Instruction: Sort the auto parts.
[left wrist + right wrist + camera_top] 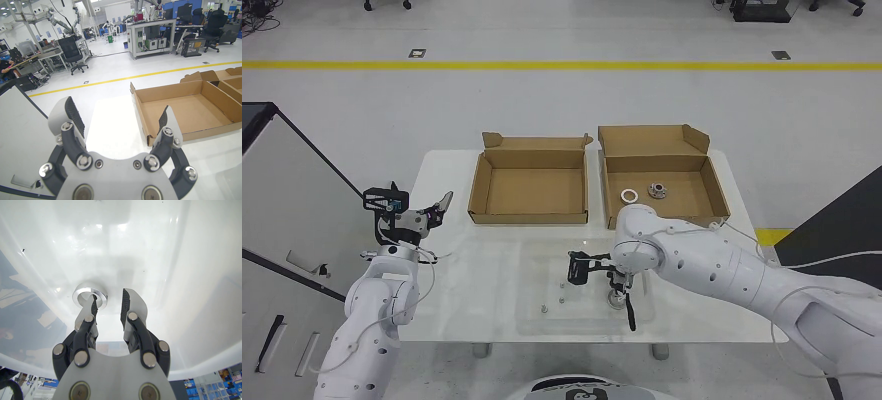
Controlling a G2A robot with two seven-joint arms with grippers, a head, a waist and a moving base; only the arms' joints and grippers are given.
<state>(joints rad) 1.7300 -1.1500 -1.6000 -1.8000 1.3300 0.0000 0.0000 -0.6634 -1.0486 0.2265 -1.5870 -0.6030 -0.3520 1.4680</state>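
While the left gripper [118,103] hangs over the left edge of the white table [462,300] with its fingers spread wide and nothing between them, the right gripper [109,293] is down inside the clear plastic tray [542,290] at the lower centre of the top view. Its fingers are apart: one tip sits inside the hole of a silver metal ring [83,296], the other stands outside the ring, so the ring's wall lies between the two pads without being pinched. The ring rests flat on the tray floor. A few small pieces [550,296] lie in the left part of the tray, too small to identify.

Two open cardboard boxes sit side by side at the upper centre. The left box [532,190] holds nothing; the right box [714,185] holds a pale ring [627,195] and a darker flanged part [657,188].

The step in hand looks like the grasp of the ring. The next move probably calls for closing the fingers on the ring's wall, lifting straight up to clear the tray's rim, then carrying it to a box. The right box seems the likelier one, since a similar ring lies there. A thin grip on smooth metal could slip or tip the ring.
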